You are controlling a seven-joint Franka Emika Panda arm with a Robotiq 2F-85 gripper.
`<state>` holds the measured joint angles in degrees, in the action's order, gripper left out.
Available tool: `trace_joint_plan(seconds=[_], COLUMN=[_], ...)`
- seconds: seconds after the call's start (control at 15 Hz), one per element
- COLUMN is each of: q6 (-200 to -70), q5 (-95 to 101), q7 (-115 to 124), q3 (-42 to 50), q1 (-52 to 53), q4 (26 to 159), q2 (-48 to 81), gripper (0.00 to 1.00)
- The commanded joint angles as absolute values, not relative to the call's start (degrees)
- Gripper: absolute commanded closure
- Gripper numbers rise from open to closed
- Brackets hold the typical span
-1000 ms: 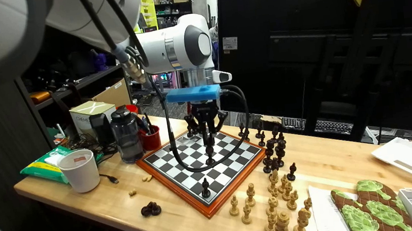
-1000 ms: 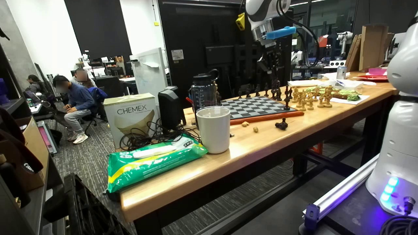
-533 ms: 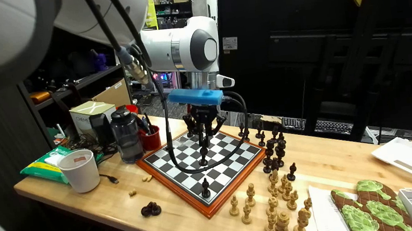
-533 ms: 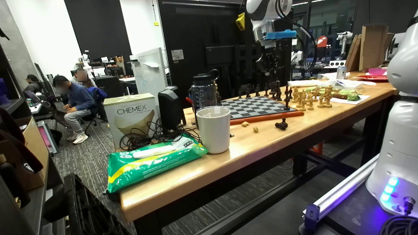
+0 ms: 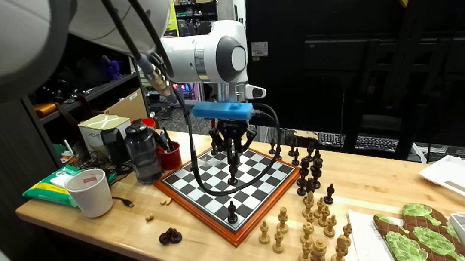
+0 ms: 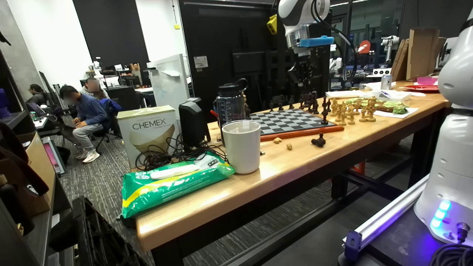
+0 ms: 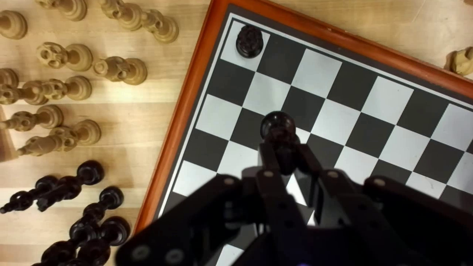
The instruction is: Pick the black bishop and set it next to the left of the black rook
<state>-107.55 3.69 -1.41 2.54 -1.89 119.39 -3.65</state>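
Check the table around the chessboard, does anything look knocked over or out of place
Yes: one or two dark chess pieces seem to lie tipped over on the table, while the clustered black pieces beside the chessboard stand upright. Small pale objects lie nearby, too small to identify.

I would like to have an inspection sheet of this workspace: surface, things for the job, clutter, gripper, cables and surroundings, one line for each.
Surface: wooden tabletop, bearing a chessboard.
Job's things: probable black bishop, held over the chessboard; possible black rook, upright on a white corner square.
Clutter: white cup, dark bottle, green packet, carton; tan pieces beside the chessboard.
Gripper: shut on the probable black bishop.
Cables: arm cable, hanging in a loop near the gripper; black tangle, by the carton.
Surroundings: seated person in the background, in an exterior view.
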Motion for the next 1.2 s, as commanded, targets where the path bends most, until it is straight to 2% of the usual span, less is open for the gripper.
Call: trace_joint_plan(seconds=[0.0, 0.53, 0.6, 1.13], q6=[-108.40, -107.09, -107.82, -107.79], q5=[4.91, 3.96, 3.94, 3.94], q7=[-0.20, -0.95, -1.08, -1.08], q3=[2.30, 2.44, 2.41, 2.41], q1=[-2.01, -2.05, -2.01, -2.01], q4=[119.64, 118.67, 119.22, 119.13], q2=[-3.88, -2.92, -2.98, -2.63], gripper=[0.95, 0.95, 0.81, 0.81])
